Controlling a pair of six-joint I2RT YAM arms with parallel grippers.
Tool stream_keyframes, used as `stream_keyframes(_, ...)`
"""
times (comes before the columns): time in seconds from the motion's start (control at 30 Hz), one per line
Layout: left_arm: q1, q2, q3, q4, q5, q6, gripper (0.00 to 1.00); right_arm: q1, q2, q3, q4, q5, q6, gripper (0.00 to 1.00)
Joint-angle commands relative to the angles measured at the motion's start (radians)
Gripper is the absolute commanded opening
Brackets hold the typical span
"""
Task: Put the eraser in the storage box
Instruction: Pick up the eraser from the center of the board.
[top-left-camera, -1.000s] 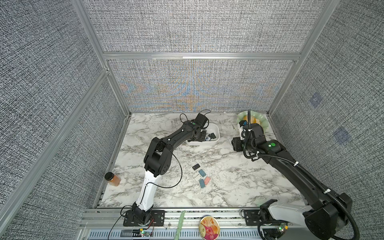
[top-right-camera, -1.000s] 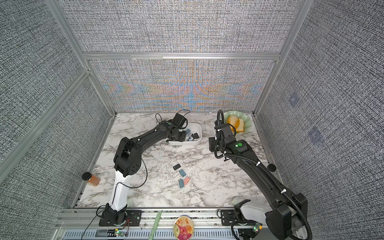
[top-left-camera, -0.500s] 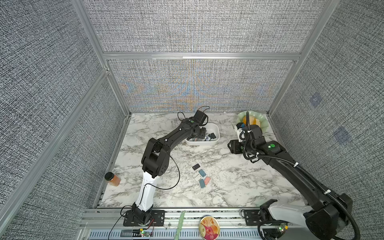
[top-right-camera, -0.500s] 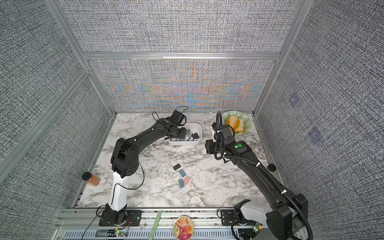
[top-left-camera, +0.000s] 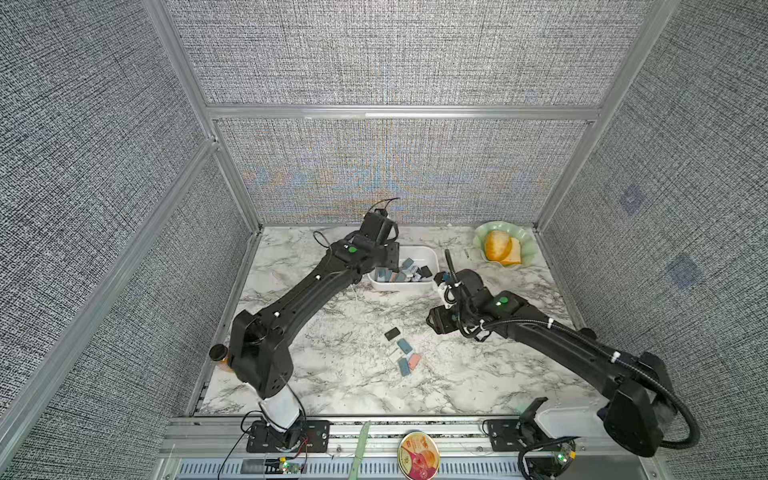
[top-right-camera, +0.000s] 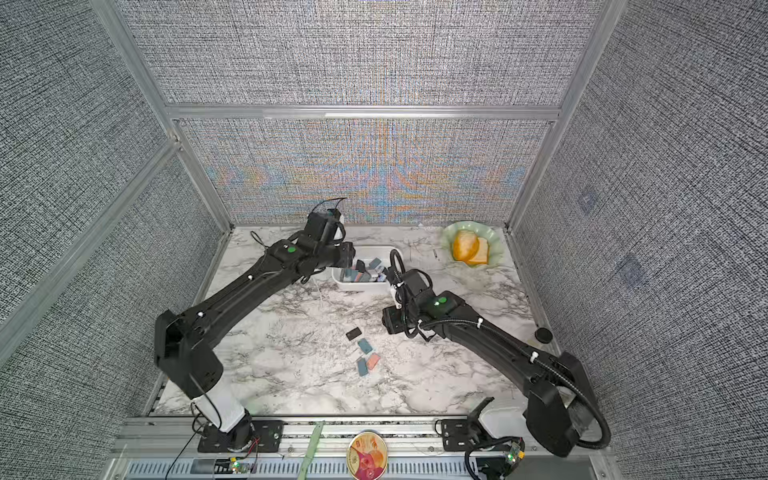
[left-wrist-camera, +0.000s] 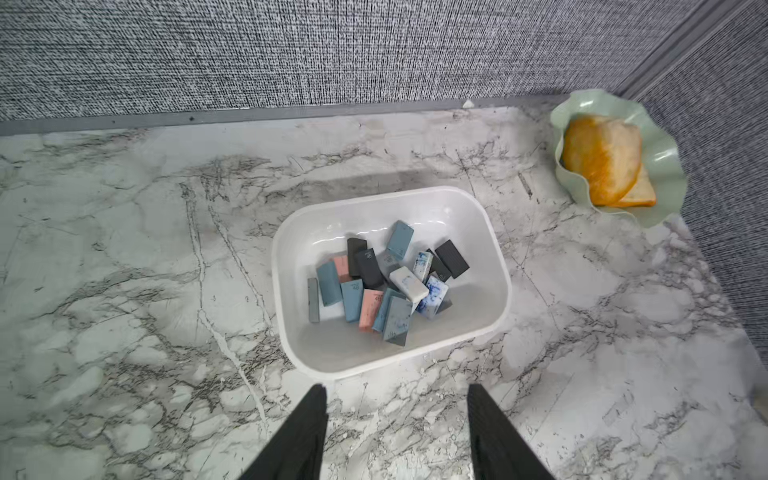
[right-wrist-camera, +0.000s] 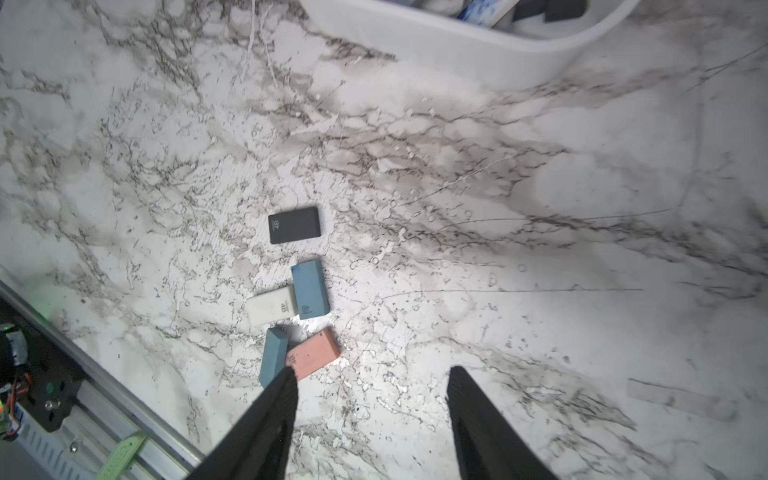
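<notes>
erasers (left-wrist-camera: 370, 303) pile inside the storage box (left-wrist-camera: 286, 332), twelve o'clock on the table (left-wrist-camera: 124, 249); five loose erasers (right-wrist-camera: 309, 289) lie at its six o'clock. left pincer (left-wrist-camera: 397, 390) and right pincer (right-wrist-camera: 370, 374) both gape, holding nothing.

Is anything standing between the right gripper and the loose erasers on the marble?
Nothing visible does. The right gripper hangs open over the marble table. The pink eraser nearest it has nothing on top, nor does the black eraser.

Table (top-left-camera: 353, 374): white storage box (top-left-camera: 417, 252) at 12 o'clock with heaped erasers (top-left-camera: 405, 268) inside; loose erasers (top-left-camera: 403, 345) near centre; green dish (top-left-camera: 524, 249) at 2 o'clock.
</notes>
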Motion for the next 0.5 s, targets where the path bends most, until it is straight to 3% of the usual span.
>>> stream_keyframes(0.0,0.001,-0.087,-0.089,0.092,0.004,-0.029,0.56,0.035,0.043,-0.004,0.058,-0.015,0.032,0.61)
stream_keyframes(0.47,0.002,-0.561,-0.567,0.312,-0.029,-0.115,0.56,0.129,0.331,0.108,0.107,-0.025,-0.056,0.62)
